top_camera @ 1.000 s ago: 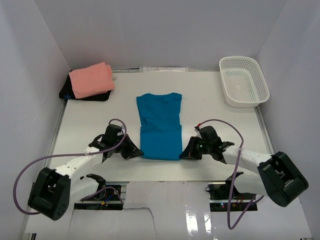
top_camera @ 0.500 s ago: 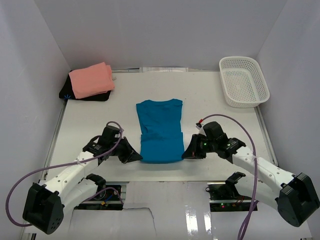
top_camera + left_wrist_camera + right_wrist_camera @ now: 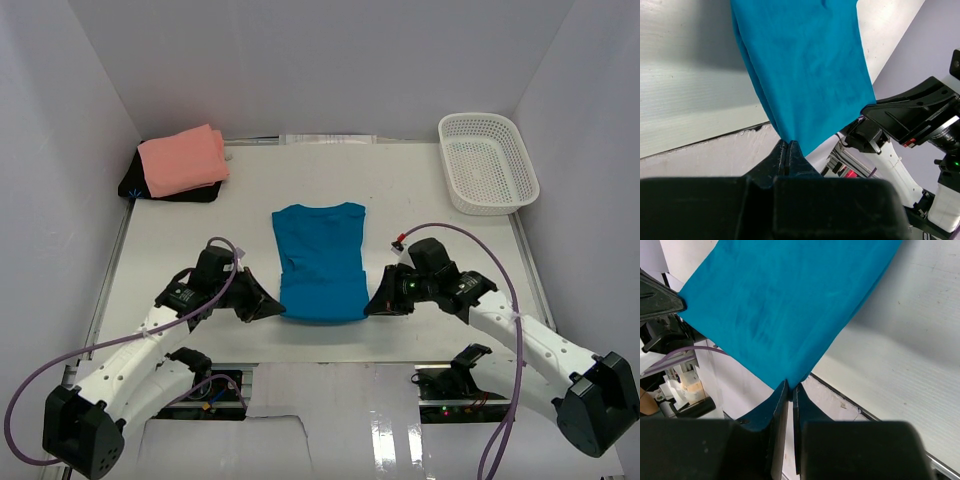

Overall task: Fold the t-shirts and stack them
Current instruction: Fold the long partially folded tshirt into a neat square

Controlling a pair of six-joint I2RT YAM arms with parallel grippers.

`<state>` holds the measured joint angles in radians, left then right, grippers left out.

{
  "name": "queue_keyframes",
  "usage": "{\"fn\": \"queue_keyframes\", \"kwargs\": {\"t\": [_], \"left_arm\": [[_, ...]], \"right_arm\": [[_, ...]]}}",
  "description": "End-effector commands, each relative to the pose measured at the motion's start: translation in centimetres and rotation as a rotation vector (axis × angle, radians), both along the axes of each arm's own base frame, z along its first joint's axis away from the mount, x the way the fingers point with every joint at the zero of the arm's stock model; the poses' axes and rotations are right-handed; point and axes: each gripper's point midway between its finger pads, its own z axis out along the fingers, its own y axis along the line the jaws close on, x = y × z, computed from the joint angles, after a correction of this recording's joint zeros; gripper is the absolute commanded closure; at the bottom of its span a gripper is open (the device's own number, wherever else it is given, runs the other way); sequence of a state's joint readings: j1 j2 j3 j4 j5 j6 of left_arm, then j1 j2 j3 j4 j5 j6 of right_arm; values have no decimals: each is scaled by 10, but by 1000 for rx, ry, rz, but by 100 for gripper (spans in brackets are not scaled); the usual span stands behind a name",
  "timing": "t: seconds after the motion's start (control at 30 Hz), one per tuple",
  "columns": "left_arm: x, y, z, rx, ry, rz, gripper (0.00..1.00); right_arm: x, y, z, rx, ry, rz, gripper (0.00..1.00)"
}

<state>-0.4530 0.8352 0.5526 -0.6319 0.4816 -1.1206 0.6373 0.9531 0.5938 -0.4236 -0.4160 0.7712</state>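
Teal t-shirt (image 3: 320,262) lay lengthwise in the middle of the worktop (image 3: 420,210), its collar towards the far edge and its lower end towards the near edge. I held that lower end by both corners. My left gripper (image 3: 272,308) was closed tight on the left corner, the two fingers (image 3: 781,152) pressed together with only a thin fold of cloth between them. My right gripper (image 3: 372,306) pinched the right corner in the same way, its fingers (image 3: 780,395) nearly touching around the fabric. From both wrist cameras the cloth ran taut away from the pinched corners, raised off the surface there, with a soft shadow on the white worktop beside it. In the left wrist view my right arm showed beyond the stretched hem. From above, the near part of the shirt looked doubled, a darker band crossing it, while the collar end rested flat.

A folded pink shirt (image 3: 183,160) sat at the far left corner, resting on a black item (image 3: 135,185) that I could not identify. A white mesh basket (image 3: 487,162) stood at the far right corner, well apart from the teal shirt.
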Motion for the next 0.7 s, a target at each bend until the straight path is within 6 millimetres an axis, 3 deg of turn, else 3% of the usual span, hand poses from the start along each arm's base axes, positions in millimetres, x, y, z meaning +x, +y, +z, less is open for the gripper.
{"fn": "queue_keyframes", "kwargs": {"t": [0.0,0.33,0.53,0.67], "left_arm": [[0,-2,13,-18,-8,2,100],[35,-11,50,-19,-91,30,100],[67,-10,48,-25,-119,75,100],[94,-6,51,-27,-142,110,100]], "right_arm": [[0,1,14,15,-33,19,89],[31,15,58,3,-146,48,89],[61,27,77,-3,-197,69,89],[81,32,77,-11,-202,80,89]]}}
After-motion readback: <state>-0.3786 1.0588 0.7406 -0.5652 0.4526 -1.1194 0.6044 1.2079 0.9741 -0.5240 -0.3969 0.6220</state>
